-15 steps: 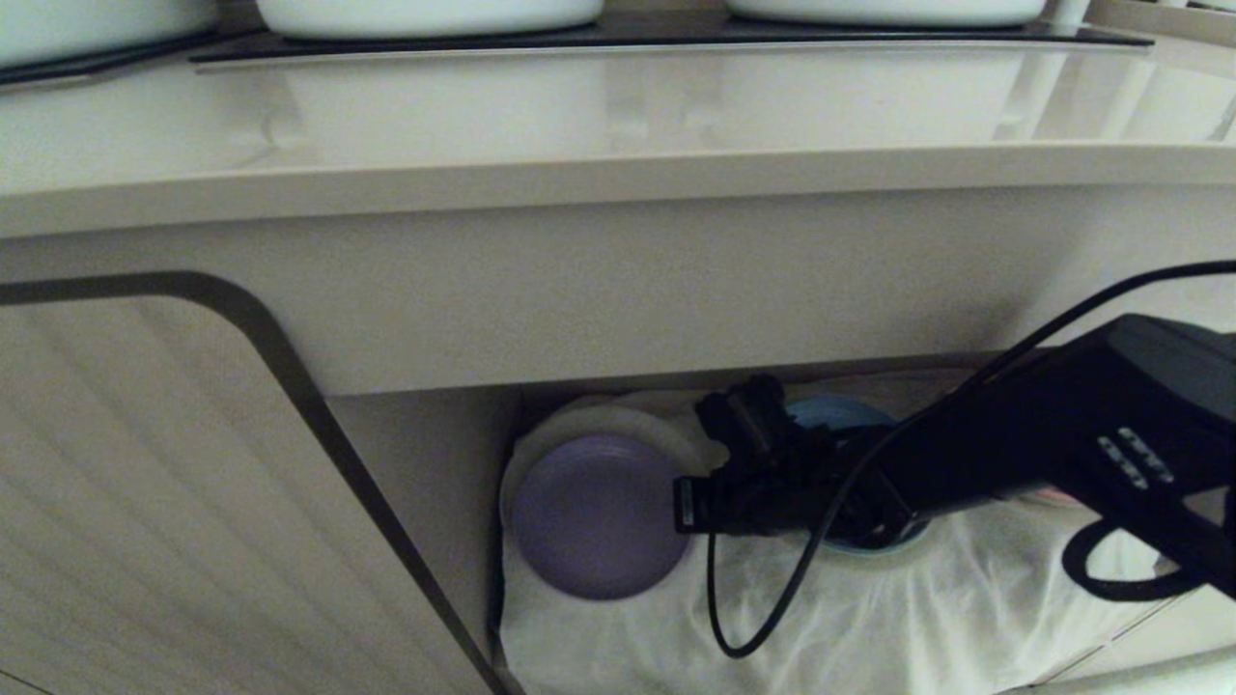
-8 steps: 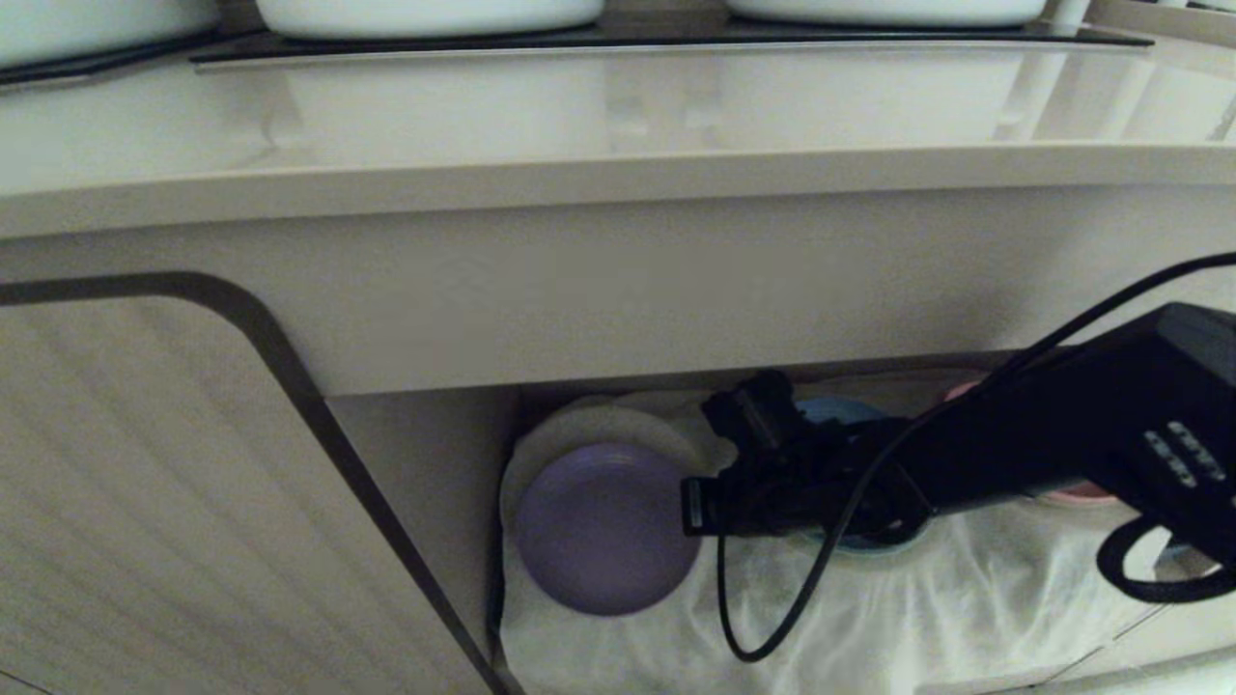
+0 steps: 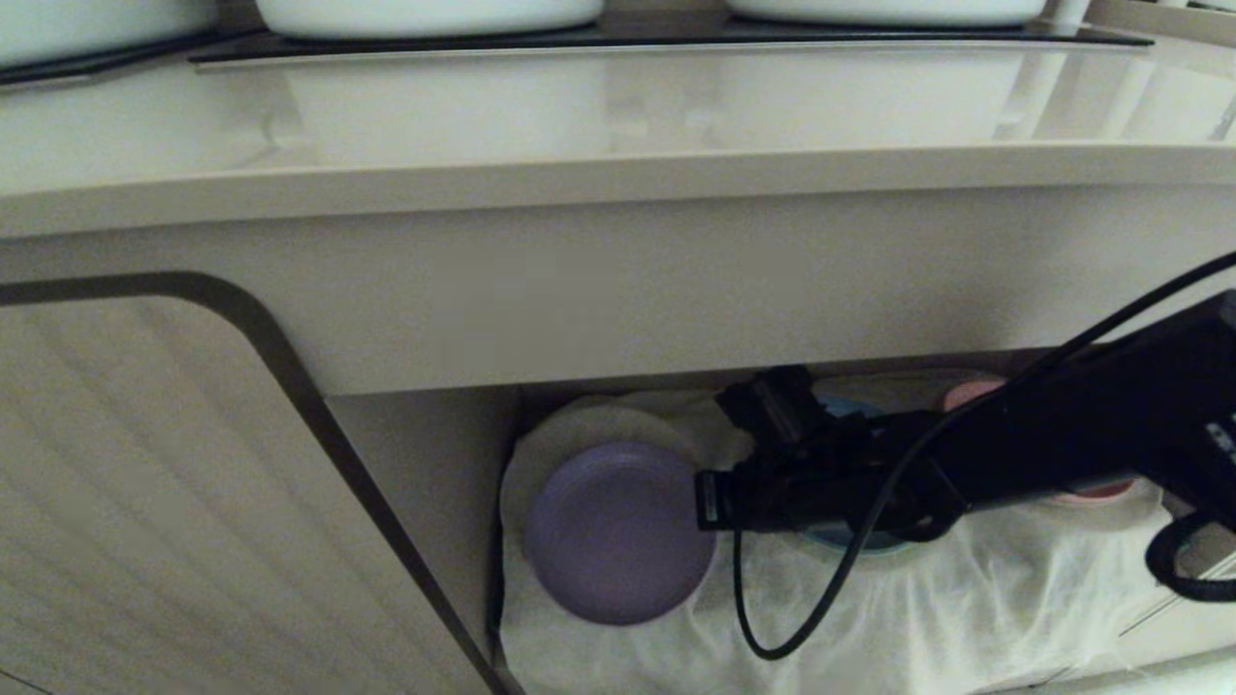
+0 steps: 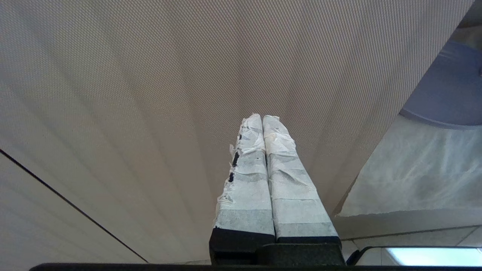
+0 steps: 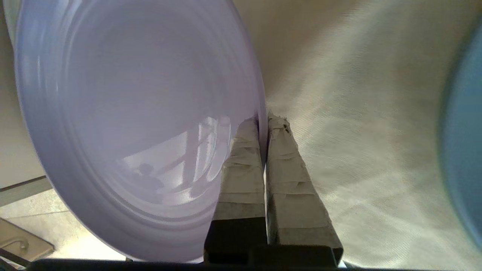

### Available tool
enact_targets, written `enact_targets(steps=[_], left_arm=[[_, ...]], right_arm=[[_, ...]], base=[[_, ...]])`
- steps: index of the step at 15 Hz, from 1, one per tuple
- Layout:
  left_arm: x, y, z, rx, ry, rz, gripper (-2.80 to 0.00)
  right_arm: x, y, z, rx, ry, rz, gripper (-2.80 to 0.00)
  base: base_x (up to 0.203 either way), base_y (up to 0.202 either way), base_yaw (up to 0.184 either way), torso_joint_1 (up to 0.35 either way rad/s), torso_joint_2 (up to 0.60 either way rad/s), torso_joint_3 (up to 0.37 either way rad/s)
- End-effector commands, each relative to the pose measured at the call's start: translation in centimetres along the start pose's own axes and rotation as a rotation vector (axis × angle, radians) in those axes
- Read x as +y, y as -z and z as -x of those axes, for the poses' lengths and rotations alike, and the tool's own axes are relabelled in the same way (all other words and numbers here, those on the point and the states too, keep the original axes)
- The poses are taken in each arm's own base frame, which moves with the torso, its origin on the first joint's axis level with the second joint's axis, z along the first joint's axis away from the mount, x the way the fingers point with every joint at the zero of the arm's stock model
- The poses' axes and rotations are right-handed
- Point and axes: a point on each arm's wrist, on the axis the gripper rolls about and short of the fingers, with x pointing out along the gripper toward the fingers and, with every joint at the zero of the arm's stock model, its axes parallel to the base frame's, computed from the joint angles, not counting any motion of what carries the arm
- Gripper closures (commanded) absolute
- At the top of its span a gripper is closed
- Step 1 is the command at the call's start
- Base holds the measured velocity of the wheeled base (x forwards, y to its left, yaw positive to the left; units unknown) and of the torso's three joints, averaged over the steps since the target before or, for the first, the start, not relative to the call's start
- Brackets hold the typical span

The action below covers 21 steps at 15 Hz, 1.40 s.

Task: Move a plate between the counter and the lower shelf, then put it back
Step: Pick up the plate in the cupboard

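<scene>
Since the earlier frames, the right gripper [image 3: 703, 499] has drawn the plate [image 3: 618, 534] nearer and slightly rightward, toward the front edge of the lower shelf [image 3: 869, 618], exposing more of the pink plate [image 3: 970, 392] at the far right. Its taped fingers [image 5: 244, 165] are pinched together on the lilac plate's right rim, above the white cloth [image 3: 966, 598] and beside the blue plate [image 5: 465, 150]. The left gripper [image 4: 262, 122] is idle with fingers pressed together beside the cabinet panel [image 4: 150, 94], below the counter [image 3: 618, 106].
</scene>
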Motion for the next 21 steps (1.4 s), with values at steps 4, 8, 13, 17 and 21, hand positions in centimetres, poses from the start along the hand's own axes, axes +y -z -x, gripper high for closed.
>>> enact_targets(steps=[4, 8, 13, 17, 21], left_arm=[[0.0, 0.0, 0.0, 0.0, 0.0, 0.0, 0.0], [0.0, 0.0, 0.0, 0.0, 0.0, 0.0, 0.0], [0.0, 0.0, 0.0, 0.0, 0.0, 0.0, 0.0], [0.0, 0.0, 0.0, 0.0, 0.0, 0.0, 0.0], [0.0, 0.0, 0.0, 0.0, 0.0, 0.0, 0.0]], right_arm=[[-1.0, 0.2, 0.7, 0.006, 0.018, -0.028, 0.0], [-2.3, 0.7, 1.4, 0.022, 0.039, -0.059, 0.0], [-3.0, 0.4, 2.9, -0.002, 0.046, -0.138, 0.0], [-3.9, 1.1, 4.5, -0.001, 0.059, -0.152, 0.0], [-5.0, 1.9, 6.5, -0.011, 0.076, -0.189, 0.0]], base=[[0.0, 0.0, 0.0, 0.0, 0.0, 0.0], [0.0, 0.0, 0.0, 0.0, 0.0, 0.0], [0.0, 0.0, 0.0, 0.0, 0.0, 0.0], [0.0, 0.0, 0.0, 0.0, 0.0, 0.0], [0.0, 0.0, 0.0, 0.0, 0.0, 0.0]])
